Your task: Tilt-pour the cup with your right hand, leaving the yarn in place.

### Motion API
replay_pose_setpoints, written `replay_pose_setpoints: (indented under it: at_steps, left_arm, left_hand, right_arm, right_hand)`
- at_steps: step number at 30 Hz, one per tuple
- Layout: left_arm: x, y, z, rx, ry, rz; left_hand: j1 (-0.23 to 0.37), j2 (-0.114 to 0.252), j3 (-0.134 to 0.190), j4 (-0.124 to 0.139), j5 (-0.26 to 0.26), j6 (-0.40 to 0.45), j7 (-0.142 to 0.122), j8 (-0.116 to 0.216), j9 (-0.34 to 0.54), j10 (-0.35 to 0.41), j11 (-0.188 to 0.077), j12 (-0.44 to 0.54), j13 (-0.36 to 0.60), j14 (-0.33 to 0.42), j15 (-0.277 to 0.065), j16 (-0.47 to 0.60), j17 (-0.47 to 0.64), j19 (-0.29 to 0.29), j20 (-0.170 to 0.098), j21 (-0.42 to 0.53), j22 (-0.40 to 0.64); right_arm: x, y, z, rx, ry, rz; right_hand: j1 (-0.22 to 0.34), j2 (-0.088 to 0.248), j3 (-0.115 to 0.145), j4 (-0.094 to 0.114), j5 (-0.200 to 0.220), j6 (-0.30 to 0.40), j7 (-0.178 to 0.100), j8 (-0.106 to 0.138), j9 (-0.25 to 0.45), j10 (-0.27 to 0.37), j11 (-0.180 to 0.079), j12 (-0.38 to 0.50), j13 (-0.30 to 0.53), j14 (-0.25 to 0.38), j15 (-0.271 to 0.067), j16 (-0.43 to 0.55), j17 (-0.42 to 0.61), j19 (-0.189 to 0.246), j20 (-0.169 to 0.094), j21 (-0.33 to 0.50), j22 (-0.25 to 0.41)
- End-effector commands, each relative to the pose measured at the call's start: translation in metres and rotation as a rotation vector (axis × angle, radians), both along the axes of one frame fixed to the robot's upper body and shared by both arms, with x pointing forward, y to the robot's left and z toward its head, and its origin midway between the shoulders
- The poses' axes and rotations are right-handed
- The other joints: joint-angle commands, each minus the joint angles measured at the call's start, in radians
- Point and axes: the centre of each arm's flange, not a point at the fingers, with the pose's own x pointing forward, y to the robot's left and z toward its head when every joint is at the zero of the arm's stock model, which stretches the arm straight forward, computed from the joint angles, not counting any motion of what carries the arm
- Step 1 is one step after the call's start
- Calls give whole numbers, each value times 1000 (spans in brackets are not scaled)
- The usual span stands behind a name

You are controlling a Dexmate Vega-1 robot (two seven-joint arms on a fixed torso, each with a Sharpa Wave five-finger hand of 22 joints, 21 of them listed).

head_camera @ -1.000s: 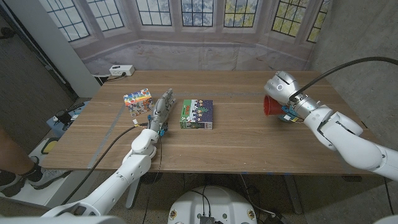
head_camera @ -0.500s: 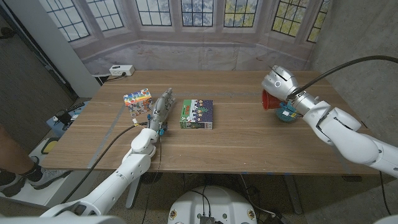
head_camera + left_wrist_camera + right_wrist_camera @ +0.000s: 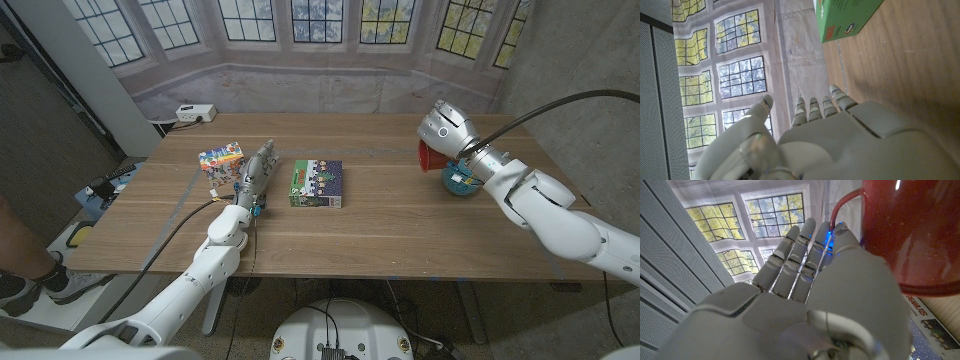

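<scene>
Right robot hand (image 3: 446,127) grips red cup (image 3: 432,159), tipped, above tabletop (image 3: 380,220). Blue yarn (image 3: 461,184) just beneath its wrist. Left robot hand (image 3: 257,175) fingers straight, holding nothing.

Soft, even light fills the room; the head view is bright and sharp across the wooden counter (image 3: 380,215), with only faint shadows beside the things on it. The window backdrop (image 3: 300,20) looks evenly lit, without glare. Straight lines bow slightly toward the head view's corners. In the right wrist view, the right hand (image 3: 805,305) is close and a little soft, a blue glow shows between its fingers, and the red cup (image 3: 910,230) carries small white highlights. The left wrist view shows the left hand (image 3: 840,145) pale, smooth and slightly blurred.
</scene>
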Motion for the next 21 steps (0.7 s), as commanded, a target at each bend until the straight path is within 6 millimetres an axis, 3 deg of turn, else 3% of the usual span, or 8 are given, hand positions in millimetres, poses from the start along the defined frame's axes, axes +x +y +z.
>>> replay_pose_setpoints:
  at_steps: [1, 21]
  left_arm:
    - [1, 1, 3, 0, -10, -1]
    - [-12, -3, 7, 19, -11, 3]
  left_hand:
    - [13, 2, 2, -7, 4, 7, 0, 1, 3, 10, 1, 4, 2, 0, 8, 6, 4, 6, 6, 0, 2]
    - [16, 2, 1, -6, 5, 7, 0, 0, 3, 12, 0, 4, 2, 1, 7, 6, 4, 7, 5, 0, 2]
  right_arm:
    - [-3, -2, 5, 32, -36, -6]
    - [9, -5, -24, 268, 1, 50]
  right_hand:
    - [12, 6, -5, 3, 4, 17, -13, 3, 5, 14, -6, 2, 4, 9, -90, -3, 2, 3, -66, 0, 3]
    - [12, 8, -7, 4, 5, 19, -11, 2, 4, 19, -9, 0, 6, 18, -90, -5, 3, 6, -67, 0, 2]
